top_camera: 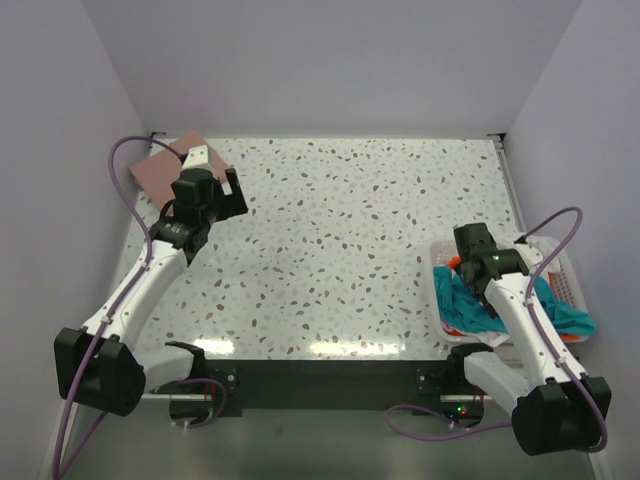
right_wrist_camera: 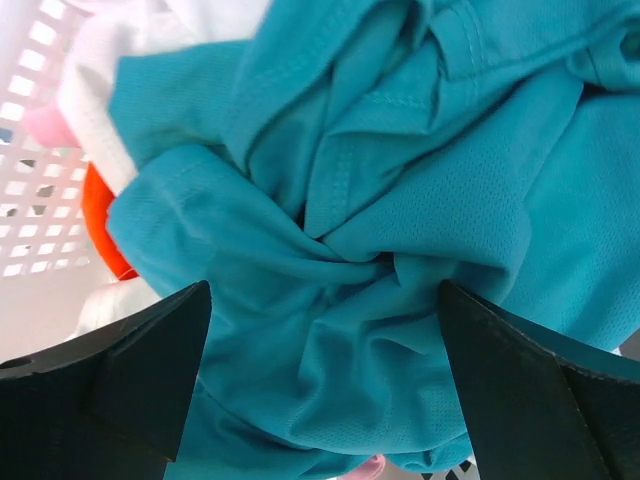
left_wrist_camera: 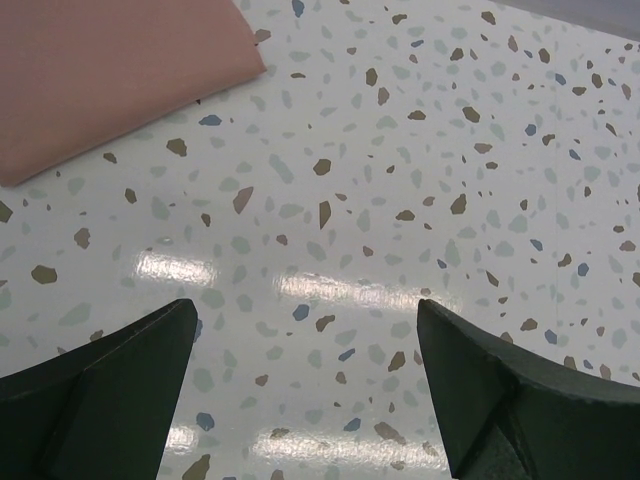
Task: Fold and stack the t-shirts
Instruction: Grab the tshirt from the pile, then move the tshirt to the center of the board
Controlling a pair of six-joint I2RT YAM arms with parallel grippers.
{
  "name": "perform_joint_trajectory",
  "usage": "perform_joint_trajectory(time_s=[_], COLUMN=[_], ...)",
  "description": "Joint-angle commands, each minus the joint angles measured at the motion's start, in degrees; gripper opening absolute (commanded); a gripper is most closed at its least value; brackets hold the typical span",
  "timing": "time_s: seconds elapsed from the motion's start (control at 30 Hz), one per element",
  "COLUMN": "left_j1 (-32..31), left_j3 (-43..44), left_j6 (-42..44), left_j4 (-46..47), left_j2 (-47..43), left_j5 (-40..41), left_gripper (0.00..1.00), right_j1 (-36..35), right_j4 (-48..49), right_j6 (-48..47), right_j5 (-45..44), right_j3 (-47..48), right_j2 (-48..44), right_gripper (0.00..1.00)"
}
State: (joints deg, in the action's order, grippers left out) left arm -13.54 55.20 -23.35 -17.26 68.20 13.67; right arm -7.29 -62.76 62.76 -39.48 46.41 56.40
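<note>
A dusty pink t-shirt (top_camera: pixel 160 170) lies folded flat at the table's far left corner; its edge shows in the left wrist view (left_wrist_camera: pixel 100 70). My left gripper (top_camera: pixel 214 170) is open and empty just right of it, above bare table (left_wrist_camera: pixel 305 330). A crumpled teal t-shirt (top_camera: pixel 465 300) lies on top of the pile in the white slotted basket (top_camera: pixel 572 272). My right gripper (top_camera: pixel 470 248) is open right above the teal shirt (right_wrist_camera: pixel 380 200), one finger on each side of a bunched fold (right_wrist_camera: pixel 325 320). White (right_wrist_camera: pixel 130 40) and orange (right_wrist_camera: pixel 100 235) shirts lie under it.
The basket wall (right_wrist_camera: pixel 30 150) stands at the table's right edge. The speckled tabletop (top_camera: pixel 340 240) stretches between the arms. Grey walls close in the far side and both sides.
</note>
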Motion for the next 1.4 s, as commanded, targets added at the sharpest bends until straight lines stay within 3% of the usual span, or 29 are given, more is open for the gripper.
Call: perform_joint_trajectory(time_s=[0.0, 0.1, 0.17, 0.27, 0.33, 0.47, 0.63, 0.77, 0.97, 1.03, 1.1, 1.17, 1.37], left_j1=[0.36, 0.36, 0.36, 0.36, 0.36, 0.36, 0.36, 0.36, 0.36, 0.36, 0.36, 0.36, 0.36], left_j3=[1.49, 1.67, 1.67, 1.58, 1.58, 0.62, 0.35, 0.35, 0.35, 0.52, 0.7, 0.79, 1.14], left_j6=[1.12, 1.47, 1.82, 2.96, 3.75, 3.76, 2.79, 3.31, 3.14, 3.14, 3.14, 3.14, 2.96], left_j4=[1.79, 1.35, 1.0, 0.47, 0.29, 0.99, 1.52, 1.35, 1.35, 1.35, 1.17, 1.26, 1.17], left_j2=[-0.35, -0.53, -0.7, -0.97, -1.14, -1.41, -1.32, -1.58, -2.2, -2.11, -2.2, -2.29, -2.46], left_j5=[0.74, 0.92, 1.01, 1.53, 2.14, 2.24, 1.01, 1.53, 1.71, 1.71, 1.8, 1.8, 2.15], left_gripper=[0.96, 0.97, 0.97, 0.97, 0.98, 0.98, 0.98, 0.98, 0.98, 0.98, 0.98, 0.98, 0.98], right_j1=[0.43, 0.43, 0.43, 0.43, 0.43, 0.35, 0.43, 0.43, -0.18, -2.1, -9.72, -13.07, -19.94], right_j4=[-1.05, -1.31, -1.22, -0.7, -0.78, -2.71, -1.58, 6.57, 25.7, 29.61, 34.01, 34.81, 39.46], right_j6=[8.59, 10.36, 10.98, 10.63, 10.36, 8.27, 1.41, -6.41, -15.28, -16.44, -21.61, -26.43, -30.49], right_j5=[0.8, 2.13, 2.83, 3.54, 3.45, 2.14, -1.12, -0.08, 19.24, 23.82, 24.02, 24.97, 34.99], right_j3=[-2.38, -3.7, -4.22, -4.4, -4.05, 0.59, 11.75, 22.72, 28.99, 32.49, 39.14, 44.79, 62.46], right_j2=[0.11, 1.78, 2.22, 1.09, -0.06, -2.78, -3.05, -0.6, 4.4, 6.52, 12.65, 15.9, 24.97], right_gripper=[0.99, 0.98, 0.91, 0.66, 0.32, 0.0, 0.0, 0.0, 0.0, 0.0, 0.0, 0.0, 0.0])
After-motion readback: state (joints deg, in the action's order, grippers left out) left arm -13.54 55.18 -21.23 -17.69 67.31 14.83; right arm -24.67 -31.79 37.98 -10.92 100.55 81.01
